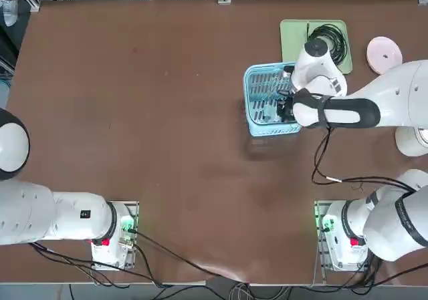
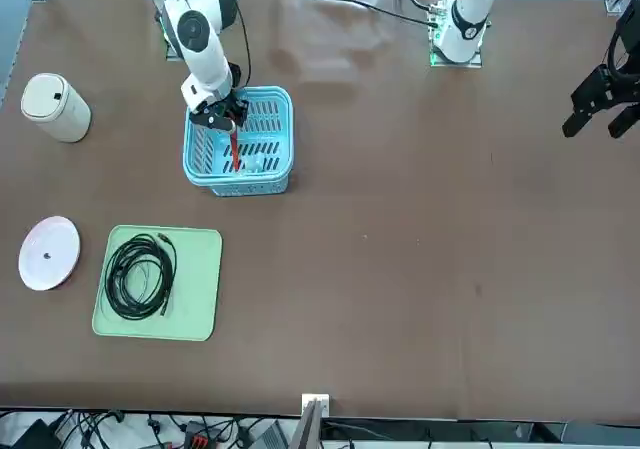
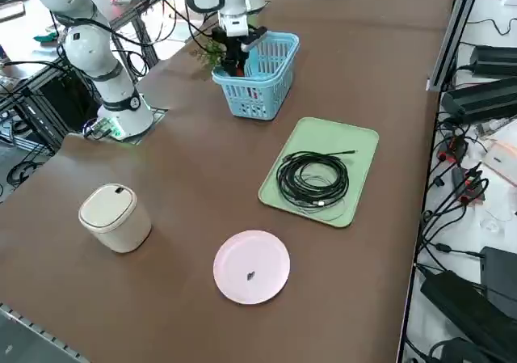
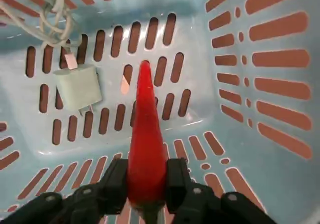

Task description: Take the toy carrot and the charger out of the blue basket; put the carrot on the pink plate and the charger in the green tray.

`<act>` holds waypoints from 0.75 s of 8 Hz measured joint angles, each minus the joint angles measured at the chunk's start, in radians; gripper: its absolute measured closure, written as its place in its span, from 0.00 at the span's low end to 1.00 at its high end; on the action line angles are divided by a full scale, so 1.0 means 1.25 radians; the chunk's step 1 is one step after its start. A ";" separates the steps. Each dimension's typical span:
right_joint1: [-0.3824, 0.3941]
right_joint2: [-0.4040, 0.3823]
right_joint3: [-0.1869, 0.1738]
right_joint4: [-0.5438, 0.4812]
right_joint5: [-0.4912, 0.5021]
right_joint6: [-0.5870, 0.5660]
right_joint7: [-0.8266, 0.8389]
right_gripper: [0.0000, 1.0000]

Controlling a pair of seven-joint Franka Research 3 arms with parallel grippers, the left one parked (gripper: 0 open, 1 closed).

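Red-orange, the toy carrot point(image 4: 146, 134) tapers smooth inside the blue basket point(image 4: 260, 109), where our right gripper point(image 4: 146, 184) pinches its thick end. We see the charger point(image 4: 79, 88) on the slatted floor beside it. A black cable point(image 2: 141, 274) fills the green tray point(image 2: 200, 309) on the brown table point(image 2: 420, 249).

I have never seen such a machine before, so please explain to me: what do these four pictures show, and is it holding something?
Two white robot arms stand at a brown table. One picture looks from overhead, one from across the table, one from the side, one from a camera on the working arm's wrist. The right gripper is inside the blue basket, shut on the toy carrot. The charger lies on the basket floor. Nearby are the green tray with a black coiled cable, the pink plate and a white cylindrical object.
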 joint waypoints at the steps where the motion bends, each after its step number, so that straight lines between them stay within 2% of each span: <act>1: 0.000 0.000 0.000 0.016 0.000 0.000 0.000 0.59; 3: 0.000 -0.001 -0.001 0.069 0.000 -0.064 0.000 0.59; 6: -0.002 -0.007 -0.007 0.200 0.000 -0.260 0.000 0.59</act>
